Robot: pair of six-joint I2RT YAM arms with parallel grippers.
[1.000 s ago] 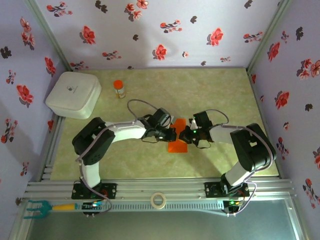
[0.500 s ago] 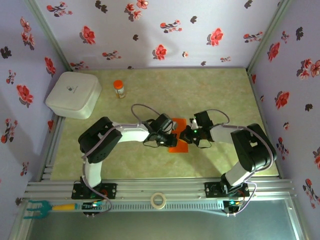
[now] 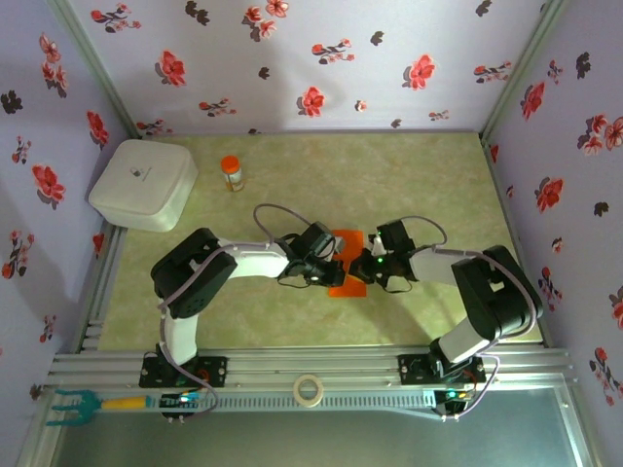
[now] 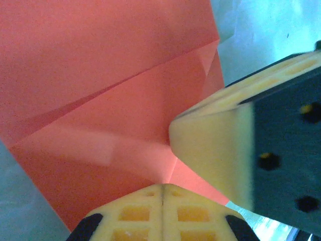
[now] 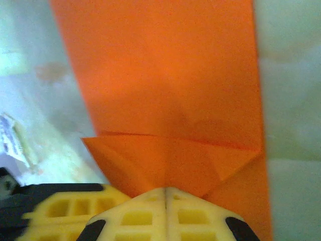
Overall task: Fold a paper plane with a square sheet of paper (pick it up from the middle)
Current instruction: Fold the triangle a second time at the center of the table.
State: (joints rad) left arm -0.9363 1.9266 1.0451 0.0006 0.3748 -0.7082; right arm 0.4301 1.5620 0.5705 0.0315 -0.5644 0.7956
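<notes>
Left tool [image 4: 161,187], right tool [image 5: 165,190] closed

The right claw [image 5: 165,197], fingers closed together, meets the folded near edge of the orange paper [image 5: 165,75] on the pale bench [image 5: 293,100], with the left claw [image 5: 70,207] beside the paper's left.

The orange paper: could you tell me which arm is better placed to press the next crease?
Probably right: the right gripper sits shut where two folded flaps of the orange paper meet, on its midline. The left gripper sits aslant.

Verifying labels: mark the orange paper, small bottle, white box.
orange paper [image 5: 160,75], right wrist view, flat upper panel.
small bottle [image 3: 231,163], top external view, orange cap.
white box [image 3: 143,180], top external view, lid centre.
</notes>
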